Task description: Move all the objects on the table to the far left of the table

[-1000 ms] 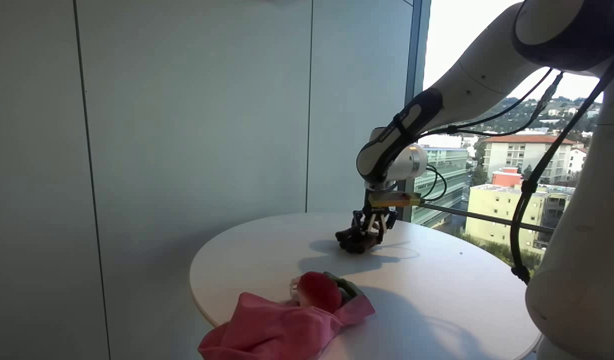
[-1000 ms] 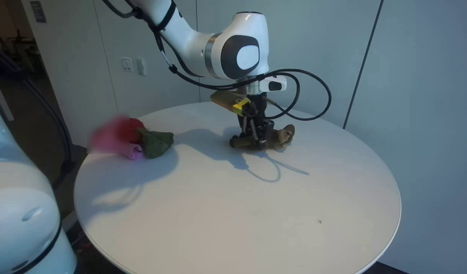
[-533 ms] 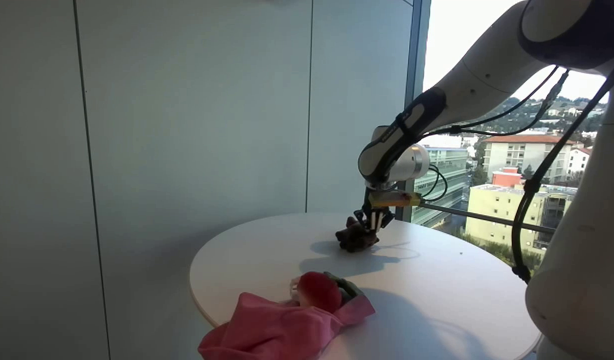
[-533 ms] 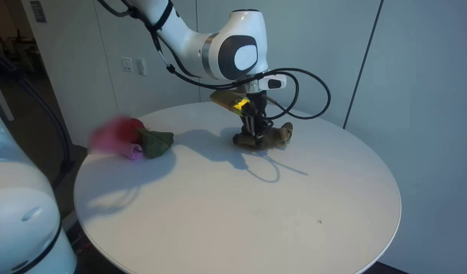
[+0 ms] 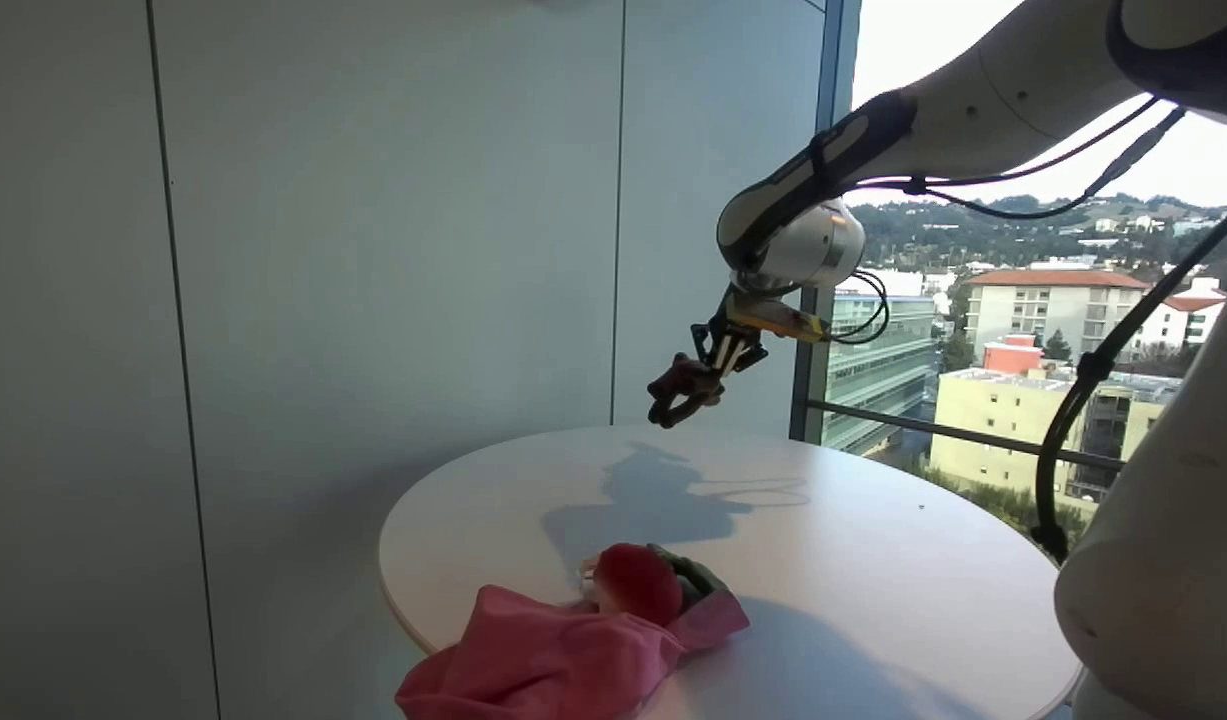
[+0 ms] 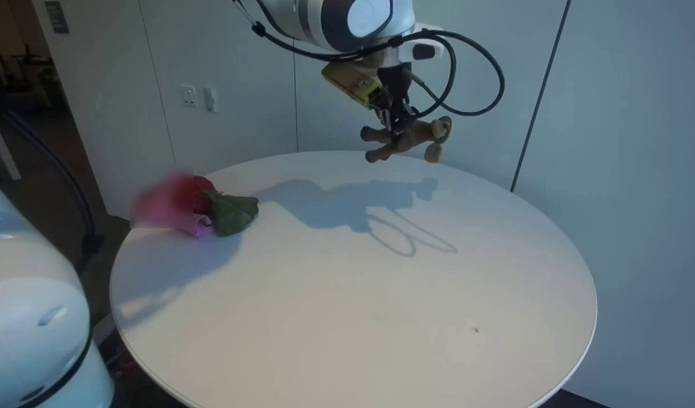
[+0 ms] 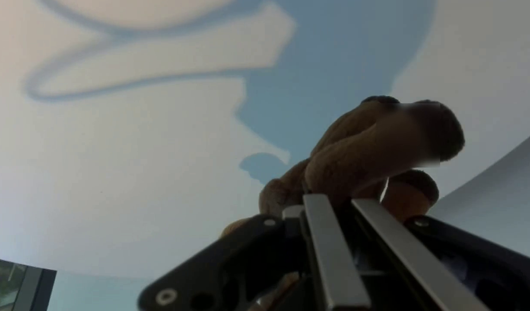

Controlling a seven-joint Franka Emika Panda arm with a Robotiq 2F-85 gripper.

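A brown plush toy [image 5: 681, 388] with stubby limbs hangs above the white round table [image 5: 853, 600]. It also shows in an exterior view [image 6: 418, 135], lying sideways in the air. My gripper [image 6: 397, 130] is shut on its body. In the wrist view the two fingertips [image 7: 334, 199] are close together with the brown plush [image 7: 364, 155] pinched at their tips; part of the toy is hidden behind the fingers. A red round thing [image 5: 637, 584] with green leaf-like parts [image 6: 234, 214] and pink cloth [image 5: 553, 650] lies at the table's edge, away from my gripper.
A wall [image 5: 393, 250] stands close behind the table. A window [image 5: 1033, 330] is beside the arm. A small dark speck [image 6: 476, 330] lies on the tabletop. The arm's cable loop [image 6: 483, 73] hangs beside the wrist. Shadows of arm and toy fall on the table.
My gripper has closed on the brown toy and lifted it off the table, well above the surface. The wrist is now tilted. The red and pink things have not moved.
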